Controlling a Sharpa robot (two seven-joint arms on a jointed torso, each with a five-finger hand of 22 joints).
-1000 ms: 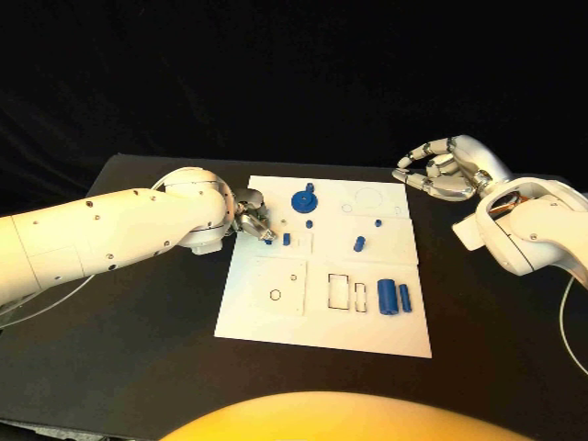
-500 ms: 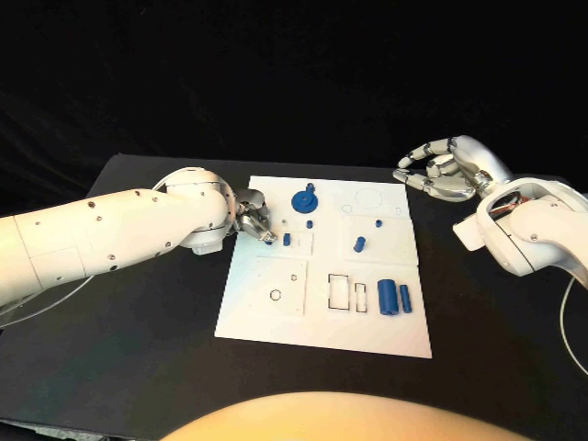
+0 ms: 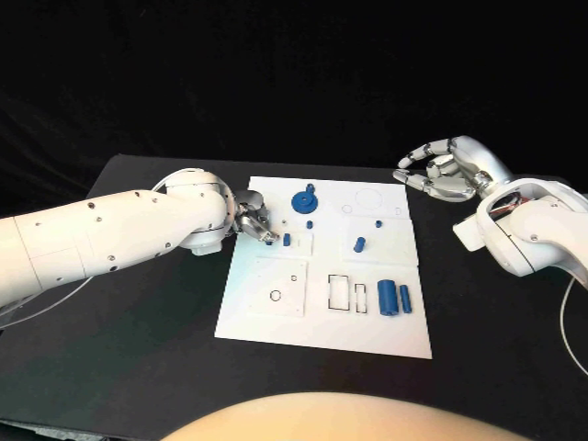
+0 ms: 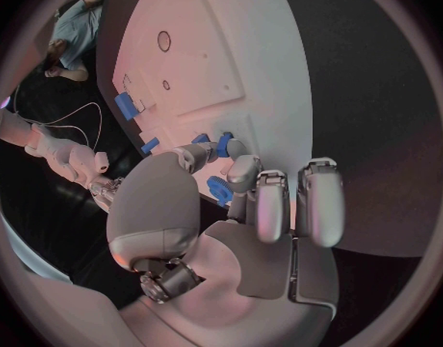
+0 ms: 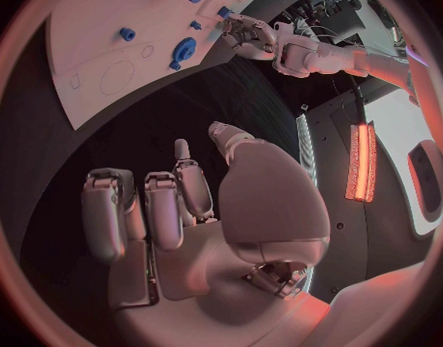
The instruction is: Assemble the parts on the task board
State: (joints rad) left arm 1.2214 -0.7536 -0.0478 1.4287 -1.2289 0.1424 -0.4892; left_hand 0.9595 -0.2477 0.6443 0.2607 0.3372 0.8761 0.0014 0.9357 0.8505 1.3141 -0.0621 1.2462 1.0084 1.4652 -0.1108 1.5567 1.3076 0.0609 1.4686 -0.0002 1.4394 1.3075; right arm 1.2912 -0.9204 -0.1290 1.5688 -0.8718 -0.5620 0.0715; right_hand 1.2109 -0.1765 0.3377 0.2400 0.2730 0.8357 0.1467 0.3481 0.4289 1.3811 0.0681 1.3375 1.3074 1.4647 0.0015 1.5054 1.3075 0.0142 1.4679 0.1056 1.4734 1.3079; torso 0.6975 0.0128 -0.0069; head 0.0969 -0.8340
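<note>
The white task board (image 3: pixel 323 317) lies mid-table. My left hand (image 3: pixel 254 221) is at its left edge, thumb and a fingertip (image 4: pixel 243 167) closed round a small blue part (image 4: pixel 222 144) low over the board. A blue peg (image 3: pixel 287 240) stands just beside those fingers. Farther back sits a blue gear-like part (image 3: pixel 303 199). More small blue parts (image 3: pixel 359 243) dot the middle, and two blue cylinders (image 3: pixel 389 297) lie at the right. My right hand (image 3: pixel 440 171) hovers off the board's far right corner, fingers loosely bent, holding nothing.
The black table (image 3: pixel 122 340) has bare room on both sides of the board. Outlined slots (image 3: pixel 339 290) and a small round hole (image 3: pixel 275 295) mark the board's near half. My left forearm (image 3: pixel 108 234) lies across the table's left side.
</note>
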